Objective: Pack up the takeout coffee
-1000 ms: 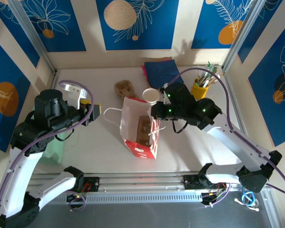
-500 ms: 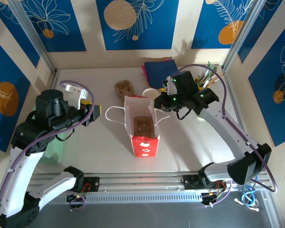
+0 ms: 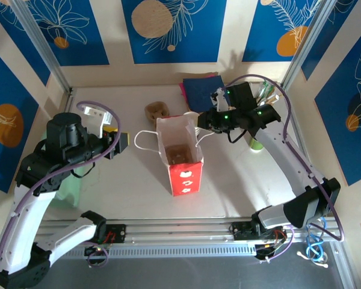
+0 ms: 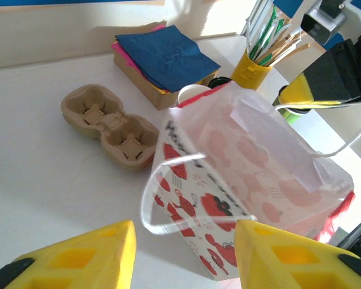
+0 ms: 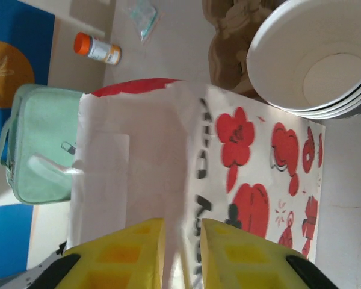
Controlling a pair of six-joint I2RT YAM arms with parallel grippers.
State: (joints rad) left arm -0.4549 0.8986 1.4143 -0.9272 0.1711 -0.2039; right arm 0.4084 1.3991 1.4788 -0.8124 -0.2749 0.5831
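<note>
At mid-worktop [image 3: 126,180], the right gripper [image 5: 183,241] opens beside the paper bag's rim; the left gripper [image 4: 183,253] hangs open. Best to hold the mouth wide and upright before fetching the takeout coffee [image 5: 325,78] behind it

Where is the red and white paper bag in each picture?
Top external: the paper bag stands upright in the middle of the table, between the two arms.
Left wrist: it is right of centre, big and close.
Right wrist: it runs across the middle, turned sideways in the picture.
Shared landmark: the brown cup carrier, just behind the bag.
</note>
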